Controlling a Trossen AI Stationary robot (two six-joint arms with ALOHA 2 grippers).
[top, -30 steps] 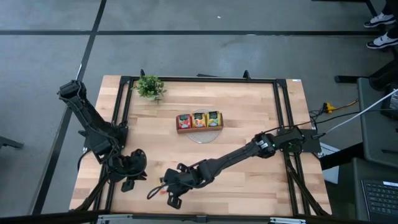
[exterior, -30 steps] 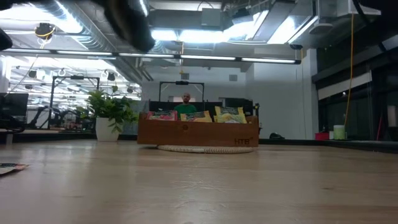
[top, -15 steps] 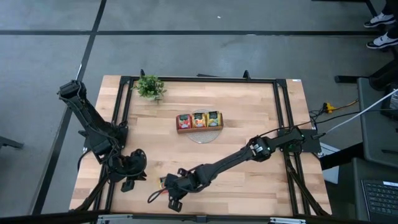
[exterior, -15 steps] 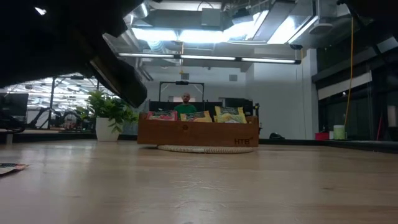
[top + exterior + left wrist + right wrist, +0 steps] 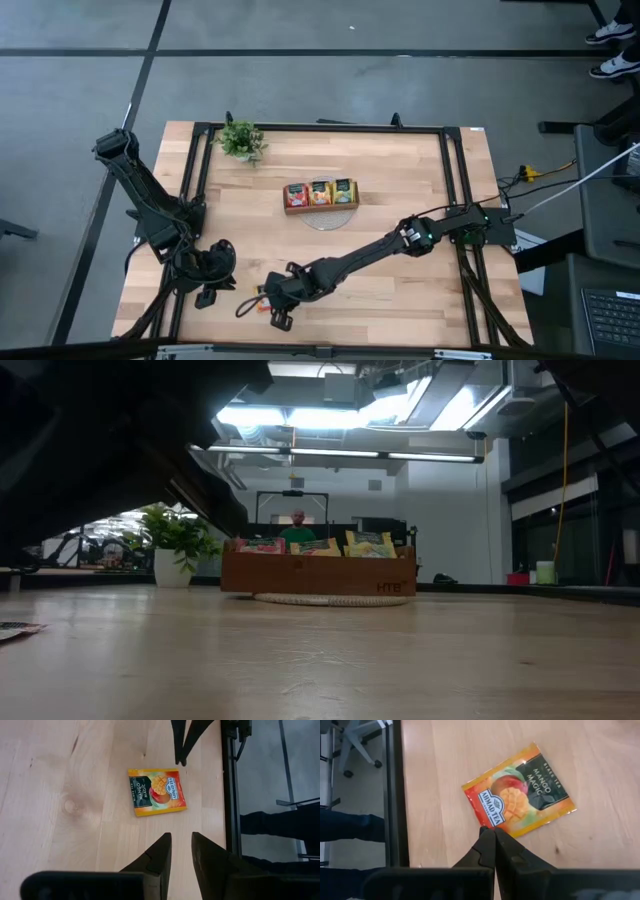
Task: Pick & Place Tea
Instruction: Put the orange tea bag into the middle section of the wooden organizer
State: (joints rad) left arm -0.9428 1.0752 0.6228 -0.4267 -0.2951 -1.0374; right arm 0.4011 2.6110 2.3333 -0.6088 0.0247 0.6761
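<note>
While the left gripper (image 5: 179,851) waits nearby, fingers slightly apart, the right gripper (image 5: 494,837) sits w/ tips together at the mango tea sachet (image 5: 519,791) edge, near table (image 5: 400,300) front; sachet lies just ahead, prob. not yet gripped.

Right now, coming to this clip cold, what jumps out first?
The right gripper, fingers together, is stretched across to the table's near-left edge, tips just short of a lone orange mango tea sachet lying flat on the wood. The left gripper waits close by, slightly open, looking at the same sachet. Mid-table, the wooden tray already holds red, orange and yellow sachets.
</note>
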